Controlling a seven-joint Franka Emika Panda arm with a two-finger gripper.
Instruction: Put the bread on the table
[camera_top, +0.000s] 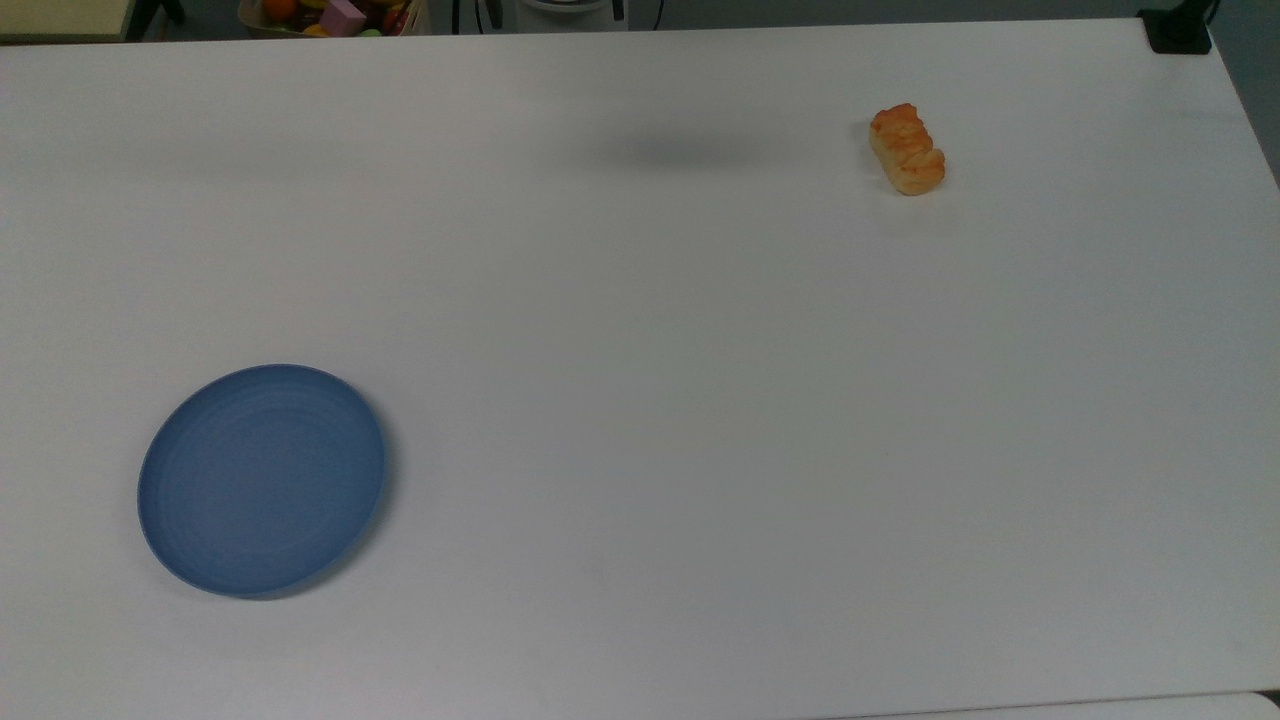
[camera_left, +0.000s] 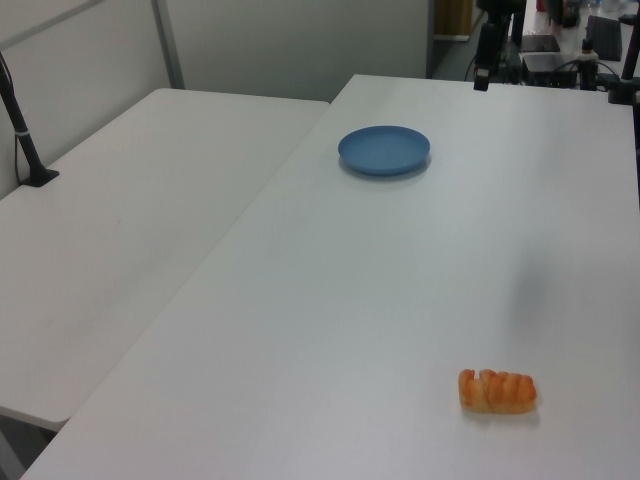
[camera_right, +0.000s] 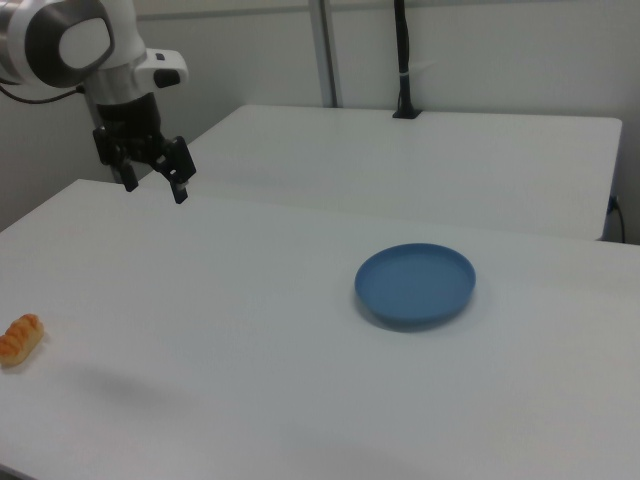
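Note:
The bread (camera_top: 907, 150), a small golden-orange braided roll, lies on the white table (camera_top: 640, 300) near the top view's upper right. It also lies near the front of the table (camera_left: 400, 280) in the left view, where the bread (camera_left: 497, 391) is alone. In the right view the bread (camera_right: 21, 338) rests at the far left edge of the table (camera_right: 250, 300). My gripper (camera_right: 154, 182) hangs open and empty above the table's far left side in the right view, well away from the bread and higher than it.
A round blue plate (camera_top: 262, 480) sits bare on the table, also seen as the plate (camera_left: 384, 149) and the plate (camera_right: 416, 284). A second white table (camera_left: 150, 200) adjoins. A box of colourful toys (camera_top: 330, 15) and a black clamp (camera_top: 1180, 30) stand beyond the top edge.

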